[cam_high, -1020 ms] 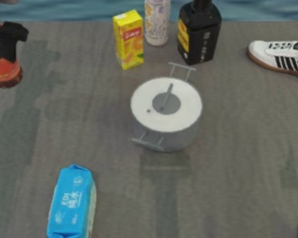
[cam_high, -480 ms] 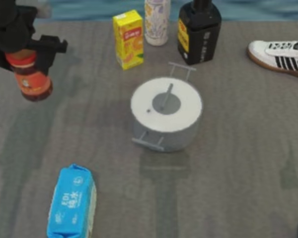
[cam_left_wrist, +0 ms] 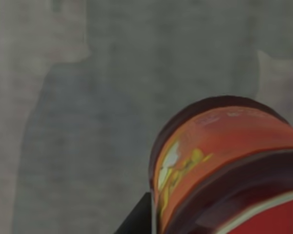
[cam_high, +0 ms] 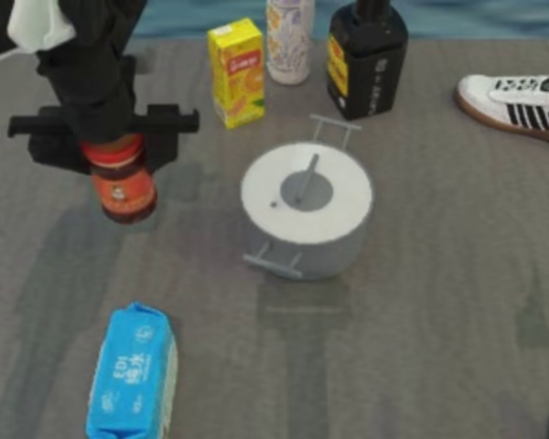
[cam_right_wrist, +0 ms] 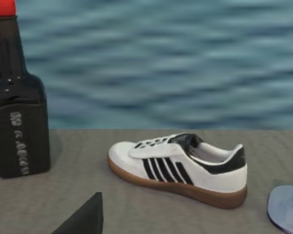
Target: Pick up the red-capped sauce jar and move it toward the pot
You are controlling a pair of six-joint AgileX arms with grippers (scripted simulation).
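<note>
Carried rightward since a moment ago, the jar hangs upright, clamped in the left hand; the pot lies at its three o'clock, well apart.

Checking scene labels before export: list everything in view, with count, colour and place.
red-capped sauce jar: 1, red cap, dark reddish contents, orange label; held off the table at the left, apart from the pot.
pot: 1, light grey with white lid; table centre.
yellow carton: 1, yellow; back, left of centre.
pale bottle: 1, whitish; back centre, top cut off by the frame.
black bottle: 1, black, red cap in the right wrist view; back, right of the pale bottle.
sneaker: 1, white with black stripes, brown sole; right edge.
blue pack: 1, blue; front left.
table: 1, grey.
left hand: 1, black, shut on the jar.
right hand: not in view.
</note>
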